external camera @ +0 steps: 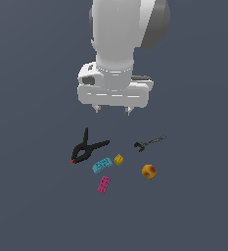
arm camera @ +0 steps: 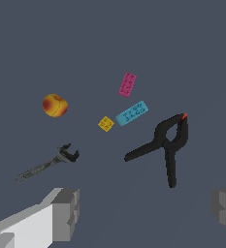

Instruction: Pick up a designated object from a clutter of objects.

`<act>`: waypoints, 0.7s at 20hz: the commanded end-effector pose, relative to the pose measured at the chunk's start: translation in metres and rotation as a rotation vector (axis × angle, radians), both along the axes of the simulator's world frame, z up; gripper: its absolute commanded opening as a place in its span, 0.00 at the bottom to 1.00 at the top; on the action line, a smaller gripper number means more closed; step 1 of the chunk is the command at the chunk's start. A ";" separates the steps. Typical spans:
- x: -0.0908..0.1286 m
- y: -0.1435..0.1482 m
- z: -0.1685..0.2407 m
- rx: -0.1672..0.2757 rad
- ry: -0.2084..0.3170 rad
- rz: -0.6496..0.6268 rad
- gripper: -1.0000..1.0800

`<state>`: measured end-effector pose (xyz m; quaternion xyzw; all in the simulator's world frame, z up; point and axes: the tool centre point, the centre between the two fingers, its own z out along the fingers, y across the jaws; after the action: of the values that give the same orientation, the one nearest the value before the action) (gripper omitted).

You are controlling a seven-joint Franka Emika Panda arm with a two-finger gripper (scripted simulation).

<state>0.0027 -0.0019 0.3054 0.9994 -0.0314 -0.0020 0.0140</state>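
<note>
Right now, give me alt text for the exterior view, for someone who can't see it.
A white robot arm's open gripper hangs above six small items on a dark grey surface: a black spring clamp, slim dark wrench, cyan brick, magenta brick, yellow block and orange-red ball.

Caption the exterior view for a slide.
Open gripper hovers above clutter: clamp, wrench, bricks, block, ball.

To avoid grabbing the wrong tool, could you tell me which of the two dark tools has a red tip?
The black spring clamp; the slimmer wrench is all dark.
</note>
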 end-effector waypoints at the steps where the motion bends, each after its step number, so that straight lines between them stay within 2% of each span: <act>1: 0.001 0.006 -0.007 -0.001 -0.001 -0.031 0.96; 14: 0.007 0.047 -0.056 -0.004 -0.011 -0.261 0.96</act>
<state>0.0096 0.0397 0.2558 0.9891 -0.1467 0.0012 0.0155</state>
